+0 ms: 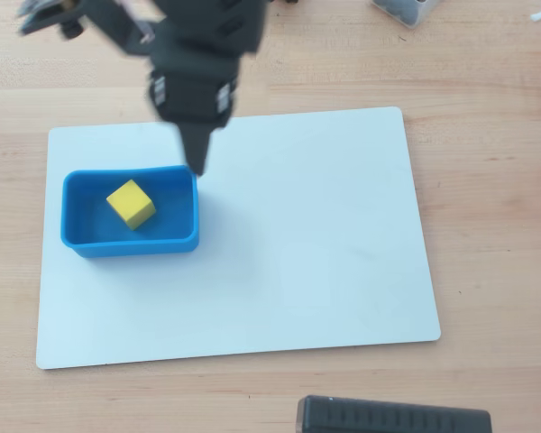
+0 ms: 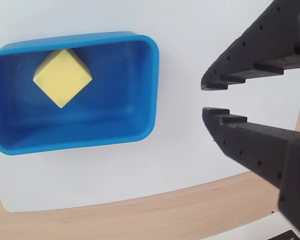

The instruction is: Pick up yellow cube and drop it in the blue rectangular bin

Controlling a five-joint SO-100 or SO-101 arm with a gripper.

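Note:
The yellow cube (image 1: 131, 204) lies inside the blue rectangular bin (image 1: 131, 245), near the bin's middle and turned cornerwise. In the wrist view the cube (image 2: 62, 77) rests on the floor of the bin (image 2: 75, 140). My gripper (image 1: 197, 167) hovers just off the bin's far right corner in the overhead view, outside the bin. In the wrist view the gripper (image 2: 205, 98) is to the right of the bin, empty, its jaws a narrow gap apart.
The bin sits at the left of a white board (image 1: 325, 234) on a wooden table. A black object (image 1: 392, 419) lies at the table's near edge. A small container (image 1: 401, 9) is at the far right. The arm's body fills the upper left.

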